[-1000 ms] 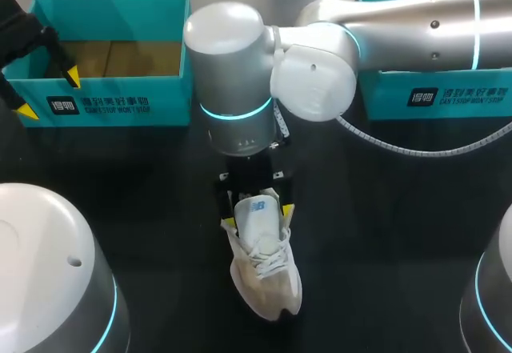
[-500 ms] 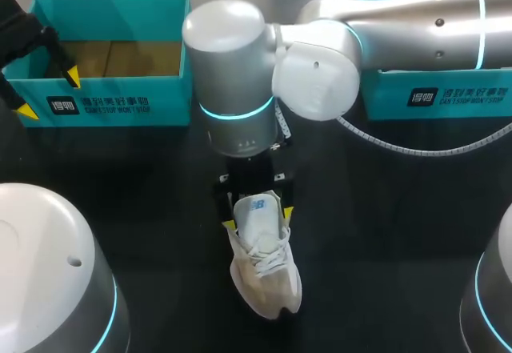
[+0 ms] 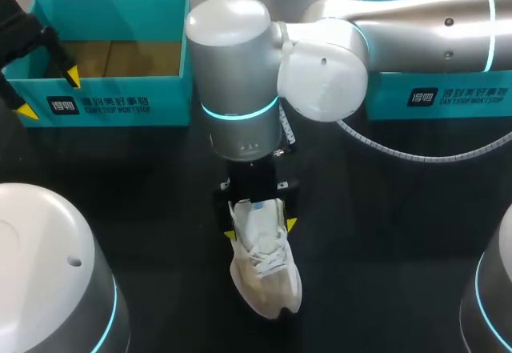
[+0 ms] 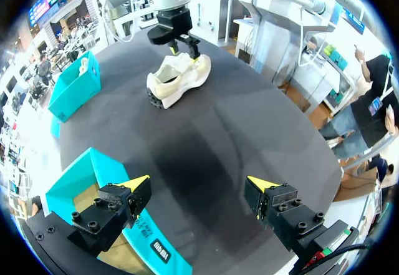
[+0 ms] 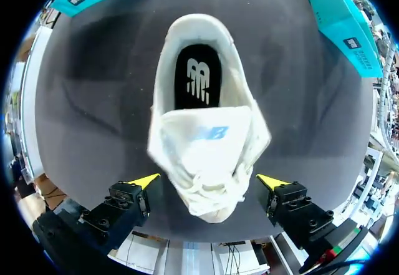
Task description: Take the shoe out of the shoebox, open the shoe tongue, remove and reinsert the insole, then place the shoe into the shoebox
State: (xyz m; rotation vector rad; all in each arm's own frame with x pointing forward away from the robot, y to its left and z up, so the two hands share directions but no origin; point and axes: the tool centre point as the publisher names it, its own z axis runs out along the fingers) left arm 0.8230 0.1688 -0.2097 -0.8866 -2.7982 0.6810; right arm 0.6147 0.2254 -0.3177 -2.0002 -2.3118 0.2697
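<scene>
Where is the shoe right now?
In the head view, the shoe stands mid-table on the black table, outside the left shoebox, beneath my right arm's open pincer, whose tips flank it.

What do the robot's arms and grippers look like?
The right arm is silver-grey with rounded white joint caps, glowing cyan rings and a grey corrugated cable. The left gripper and right gripper are black, bolted blocks with yellow wedge tips.

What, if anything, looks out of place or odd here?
Nothing stands out. The shoe sits upright, its tongue raised and the insole flat inside. The right fingers stand open on both sides of it.
</scene>
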